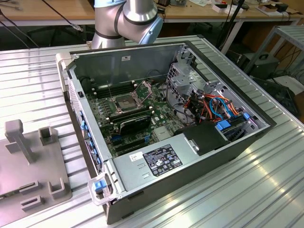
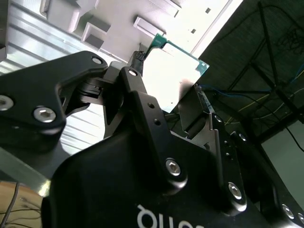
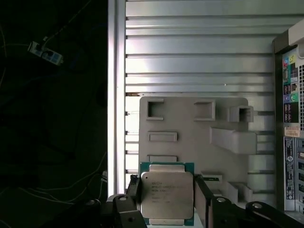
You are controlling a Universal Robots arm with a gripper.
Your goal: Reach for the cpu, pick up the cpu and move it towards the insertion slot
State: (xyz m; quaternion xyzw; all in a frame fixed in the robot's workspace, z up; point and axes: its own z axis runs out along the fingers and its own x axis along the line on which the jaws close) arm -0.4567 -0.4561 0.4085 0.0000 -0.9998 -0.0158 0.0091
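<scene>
The cpu (image 3: 166, 194), a silvery square plate on a green board, is held between my gripper's (image 3: 166, 202) two black fingers (image 3: 134, 189), which are shut on its opposite edges. It hangs in the air above a grey holder plate (image 3: 190, 137). In the second wrist view the cpu (image 2: 173, 71) shows from below, bright with a green rim, clamped in the gripper (image 2: 171, 83). The insertion slot (image 1: 124, 101), a metal-framed socket with a dark centre, lies on the motherboard inside the open computer case (image 1: 223, 152), with its hinged plate (image 1: 144, 88) raised.
The robot arm (image 1: 126, 19) stands behind the case. The grey holder plate (image 1: 28, 161) with raised blocks lies at the exterior view's left. Inside the case are a black card (image 1: 134, 124), a power supply (image 1: 161, 159), cables (image 1: 216, 107) and a drive cage (image 1: 183, 78). The table (image 1: 266, 190) is ribbed metal.
</scene>
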